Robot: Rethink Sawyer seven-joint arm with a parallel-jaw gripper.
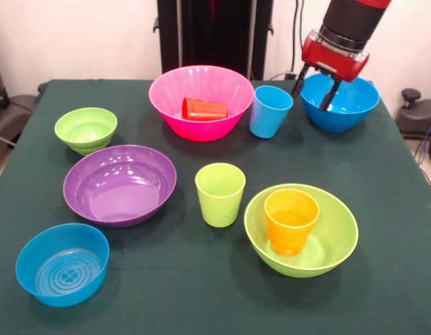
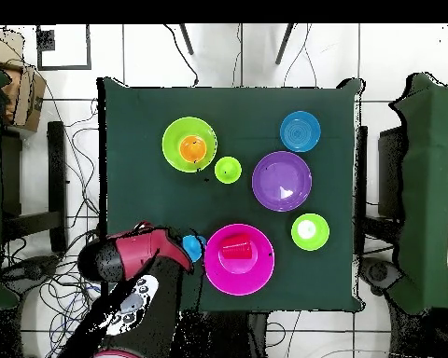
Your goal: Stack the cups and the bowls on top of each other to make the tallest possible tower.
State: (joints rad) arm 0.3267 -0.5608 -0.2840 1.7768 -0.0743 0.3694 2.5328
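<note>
The tool [image 1: 314, 88] is held at the far right of the bench [image 1: 383, 279], its two fingers spread and empty, straddling the near-left rim of the large blue bowl [image 1: 348, 106]. The step in hand is judged to be the grasp of that bowl; nothing is pinched yet. The tower so far is only the orange cup [image 1: 291, 220] standing inside the large lime green bowl [image 1: 334, 244] at near right. For the next move, the fingers need lowering over the rim and closing before the bowl is carried to that stack.

Other pieces are left loose: the red cup [image 1: 204, 109] lies on its side in the pink bowl [image 1: 200, 84], the light blue cup [image 1: 270, 112] stands just beside it, the lime green cup [image 1: 220, 194] is at centre, and the purple bowl [image 1: 119, 184], small green bowl [image 1: 85, 129] and ringed blue bowl [image 1: 62, 264] are at left.

In the overhead view the large blue bowl is hidden under the arm [image 2: 139, 256] and the fingers cannot be made out; the spacing between pieces is shown more plainly there. The finger spread is shown only in the front view.
</note>
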